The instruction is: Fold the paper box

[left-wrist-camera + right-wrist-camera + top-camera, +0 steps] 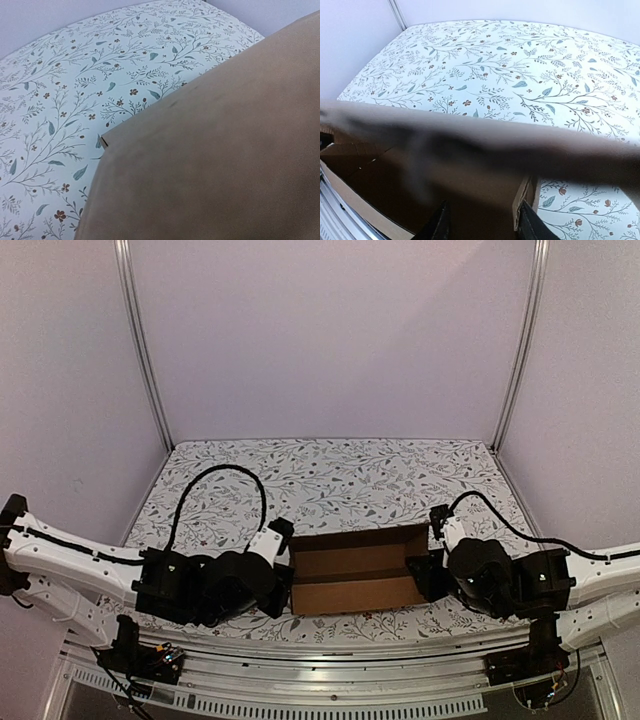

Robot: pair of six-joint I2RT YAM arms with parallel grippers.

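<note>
**boxbot_fan:** Since the paper box [355, 570] sits at the near edge of the desk [330, 475], right between the two arms, which end would you work first?

**cardboard_carl:** Looks partly formed to me, ends not tucked yet. Left claw [284, 540] is clenched at the left end, but its own camera shows only cardboard and desk top, so I can't tell if it's actually pinching anything. Right claw [484, 226] is released, fingers [440, 225] apart over the right end, gripping nothing. I'd treat the left as an anchor and press the right end in along its crease, low and slow, so the box doesn't skid. A blurry flap crosses right in front of the right camera, so mind it doesn't snag.
</note>
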